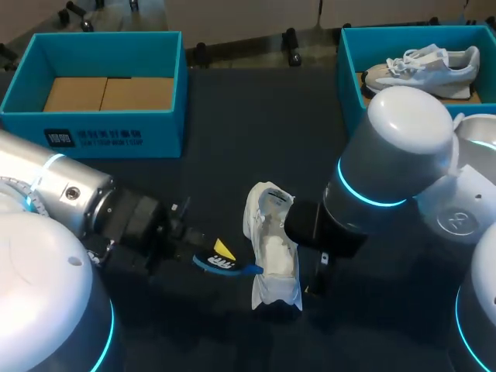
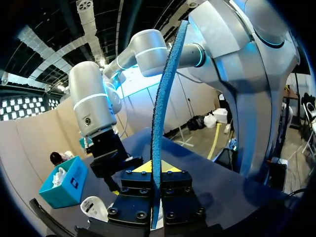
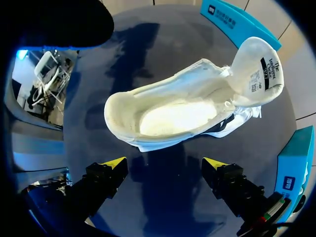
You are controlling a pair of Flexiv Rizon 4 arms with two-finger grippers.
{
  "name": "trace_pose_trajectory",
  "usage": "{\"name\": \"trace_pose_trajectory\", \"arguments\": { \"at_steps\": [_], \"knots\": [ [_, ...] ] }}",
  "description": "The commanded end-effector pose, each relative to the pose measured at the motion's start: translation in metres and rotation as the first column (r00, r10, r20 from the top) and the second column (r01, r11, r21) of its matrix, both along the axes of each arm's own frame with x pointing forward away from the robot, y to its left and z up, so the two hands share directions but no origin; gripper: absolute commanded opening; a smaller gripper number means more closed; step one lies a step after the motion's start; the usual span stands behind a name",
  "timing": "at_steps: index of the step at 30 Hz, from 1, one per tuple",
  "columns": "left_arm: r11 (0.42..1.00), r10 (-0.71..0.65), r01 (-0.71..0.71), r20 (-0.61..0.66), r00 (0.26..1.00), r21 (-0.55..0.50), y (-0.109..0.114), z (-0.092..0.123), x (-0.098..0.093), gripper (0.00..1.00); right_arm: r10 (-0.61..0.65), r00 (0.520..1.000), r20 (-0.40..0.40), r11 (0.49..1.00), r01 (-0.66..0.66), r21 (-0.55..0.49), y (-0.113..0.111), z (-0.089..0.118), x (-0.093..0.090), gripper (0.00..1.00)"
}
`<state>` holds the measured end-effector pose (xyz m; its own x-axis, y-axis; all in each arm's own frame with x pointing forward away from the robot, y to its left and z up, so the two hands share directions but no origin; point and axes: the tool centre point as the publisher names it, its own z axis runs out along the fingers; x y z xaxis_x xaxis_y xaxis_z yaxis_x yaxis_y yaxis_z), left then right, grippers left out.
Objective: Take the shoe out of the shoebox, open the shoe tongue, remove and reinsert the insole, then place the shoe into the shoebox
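Left gripper [image 1: 211, 258]: closed on the blue insole [image 1: 229, 266]; in the left wrist view the insole is seen edge-on, clamped between both fingers and standing out well past the yellow tips.
Insole position: held above the table [image 1: 256, 116], just beside the left flank of the shoe [image 1: 273, 246]; contact with the shoe cannot be told.
Shoe: white, lying on the dark table near the middle, between the two grippers, outside both boxes.
Tongue [image 3: 256, 69]: folded back and up, so that the pale inside of the shoe is laid open to the right wrist view.
Right gripper [image 3: 164, 167]: fingers spread wide, nothing held; the shoe is seen ahead of the tips, apart from them.
Left shoebox [image 1: 108, 132]: blue, at the far left of the table, brown cardboard [image 1: 108, 93] seen inside.
Right shoebox [image 1: 350, 70]: blue, at the far right; a second shoe [image 1: 422, 68], pale with white laces, is lying in it.
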<state>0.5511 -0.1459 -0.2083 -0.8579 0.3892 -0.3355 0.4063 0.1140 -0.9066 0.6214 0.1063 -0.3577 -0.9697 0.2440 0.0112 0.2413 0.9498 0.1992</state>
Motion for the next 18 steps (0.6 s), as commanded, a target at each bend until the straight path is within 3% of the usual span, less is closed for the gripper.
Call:
{"name": "trace_pose_trajectory", "arguments": {
  "at_steps": [1, 7, 18],
  "knots": [
    [1.0, 0.001, -0.001, 0.001, 1.0, 0.001, -0.001, -0.001, -0.001, 0.0, -0.002, 1.0, 0.002, 1.0, 0.002, 0.0, 0.001, -0.001, -0.001, 1.0],
    [1.0, 0.001, -0.001, 0.006, 1.0, 0.002, -0.003, -0.005, -0.001, 0.0, -0.002, 1.0, 0.002, 1.0, 0.002, 0.0, 0.001, -0.001, -0.001, 1.0],
    [0.994, 0.014, -0.014, -0.004, 1.0, -0.106, -0.013, -0.024, -0.017, 0.0, -0.002, 1.0, 0.002, 1.0, 0.002, 0.0, 0.001, -0.001, -0.001, 1.0]
  ]
}}
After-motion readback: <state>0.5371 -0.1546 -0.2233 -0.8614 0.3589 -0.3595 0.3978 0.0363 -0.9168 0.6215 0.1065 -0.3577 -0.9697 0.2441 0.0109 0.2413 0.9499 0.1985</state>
